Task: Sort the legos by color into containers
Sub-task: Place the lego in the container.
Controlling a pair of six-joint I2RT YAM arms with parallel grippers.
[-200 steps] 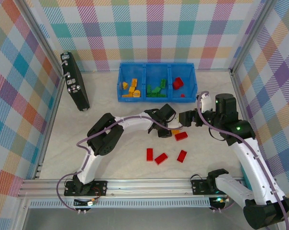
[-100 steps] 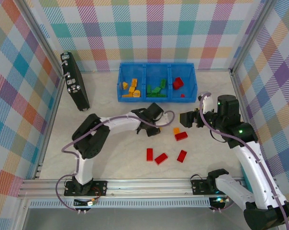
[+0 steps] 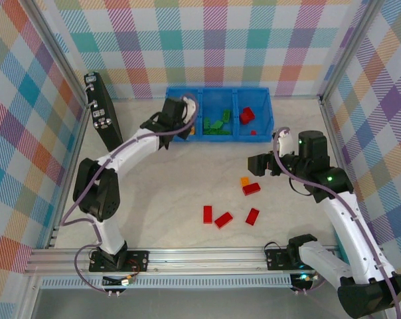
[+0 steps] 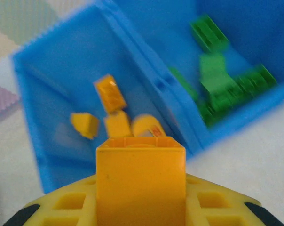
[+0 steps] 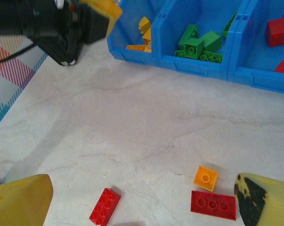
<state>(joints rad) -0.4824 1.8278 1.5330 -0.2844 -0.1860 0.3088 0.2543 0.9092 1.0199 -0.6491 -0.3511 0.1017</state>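
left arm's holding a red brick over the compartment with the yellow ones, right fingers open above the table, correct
Not quite. The brick between the left fingers is yellow-orange, not red; the left wrist view shows it. The rest is right: it hangs over the compartment with the yellow bricks, and the right fingers stand open above the table.

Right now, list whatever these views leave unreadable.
Top view: the contents of the left compartment, covered by the left arm.
Left wrist view: the green bricks are too blurred to count, and the held yellow brick is cut off by the bottom edge.
Right wrist view: the red bricks are cut off by the right edge.
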